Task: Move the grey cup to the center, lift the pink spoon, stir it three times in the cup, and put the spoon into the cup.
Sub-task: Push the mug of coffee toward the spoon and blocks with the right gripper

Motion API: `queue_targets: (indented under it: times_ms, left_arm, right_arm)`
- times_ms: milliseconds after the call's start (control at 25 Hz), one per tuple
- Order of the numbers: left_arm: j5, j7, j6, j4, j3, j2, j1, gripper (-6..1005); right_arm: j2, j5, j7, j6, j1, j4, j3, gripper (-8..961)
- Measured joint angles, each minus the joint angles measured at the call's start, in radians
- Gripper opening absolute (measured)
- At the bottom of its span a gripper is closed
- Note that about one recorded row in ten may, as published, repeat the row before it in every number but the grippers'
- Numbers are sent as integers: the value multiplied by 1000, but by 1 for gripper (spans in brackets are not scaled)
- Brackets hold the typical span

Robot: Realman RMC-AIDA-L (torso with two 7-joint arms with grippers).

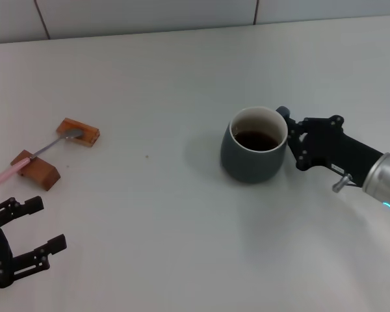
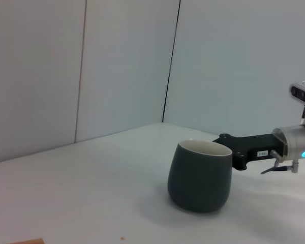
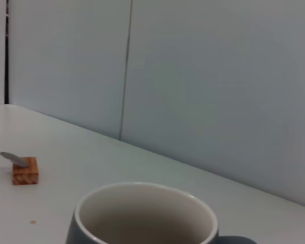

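**Right gripper at the mug, spoon resting on its blocks**

While my arms reach over the broad white table [image 1: 149, 214], the rounded dark blue-grey ceramic cup [image 1: 254, 145] stands upright a little right of the middle, dark liquid showing inside its pale wall. My right gripper [image 1: 290, 130], black with a silver wrist, sits against the cup's right side, its fingers reaching to the rim where the handle is; I cannot tell whether they are clamped on it or only touching. My left gripper [image 1: 34, 225] hangs low at the near left corner, jaws spread wide and holding nothing. Two small brown wooden blocks [image 1: 78, 132] lie at the far left, well apart from the cup. Across them rests the slim pink-handled spoon [image 1: 31, 158], its silver bowl on the farther block.
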Motion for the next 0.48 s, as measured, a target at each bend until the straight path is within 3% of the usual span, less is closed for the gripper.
queue_targets:
  times_ms: [480]
  left_arm:
    - [-13,0,14,0,0,7,6,811]
  right_arm:
    - [-1,-7,-4,108,151,139,-7,47]
